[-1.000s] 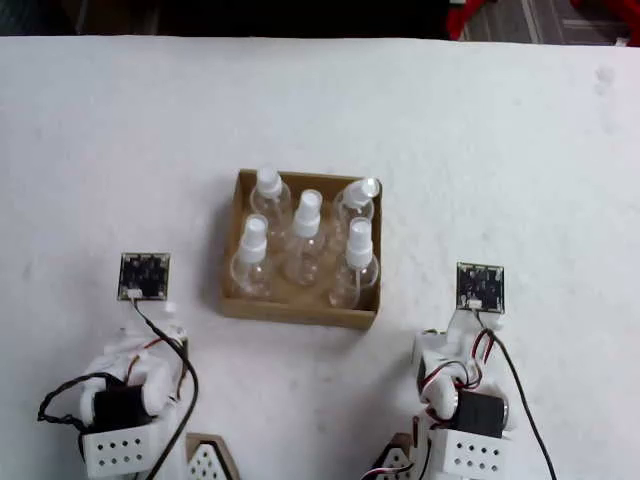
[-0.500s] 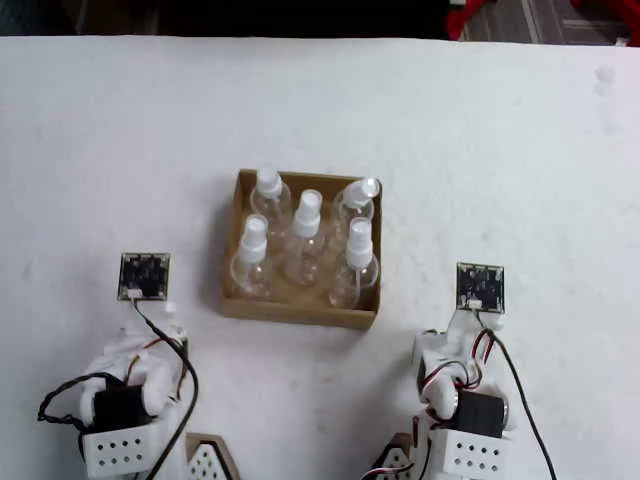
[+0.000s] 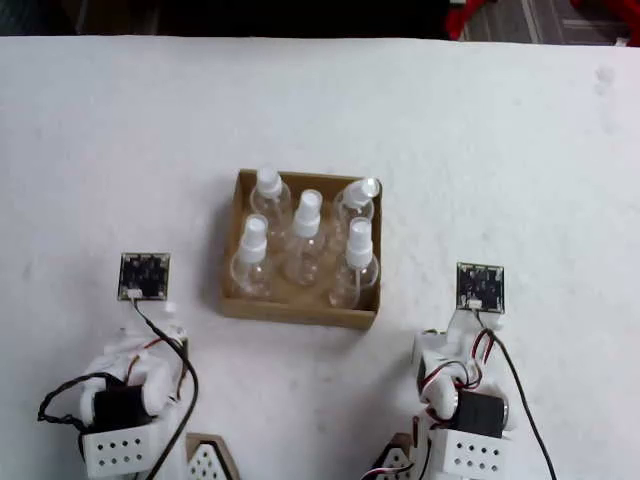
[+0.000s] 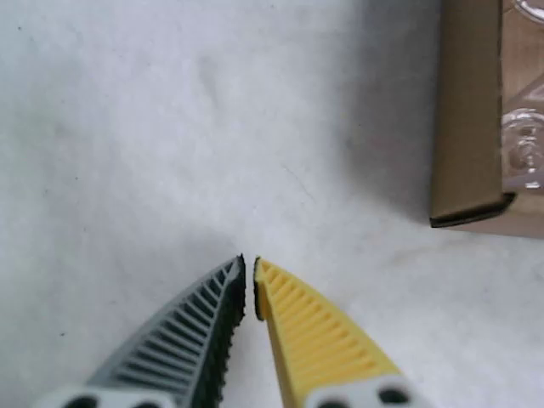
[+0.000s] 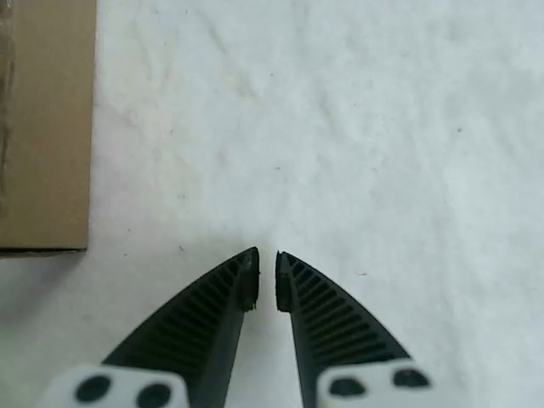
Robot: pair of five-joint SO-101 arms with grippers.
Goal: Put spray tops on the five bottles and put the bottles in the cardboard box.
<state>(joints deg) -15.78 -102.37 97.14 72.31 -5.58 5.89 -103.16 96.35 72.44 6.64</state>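
A: In the middle of the counter (image 3: 500, 130), we are looking at the cardboard box (image 3: 298, 308), with all five bottles (image 3: 305, 235) standing inside it, each wearing a spray top (image 3: 308, 203).

B: And what are our tools doing on either side?

A: The left tool (image 4: 249, 276) is hanging clenched over bare counter near a corner of the box, grasping nothing. The right tool (image 5: 266, 276) is doing likewise, with only a sliver showing between its tips.

B: So we are judging the packing step finished?

A: We are. Nothing is calling for another grasp; at most we are checking that every top is seated.
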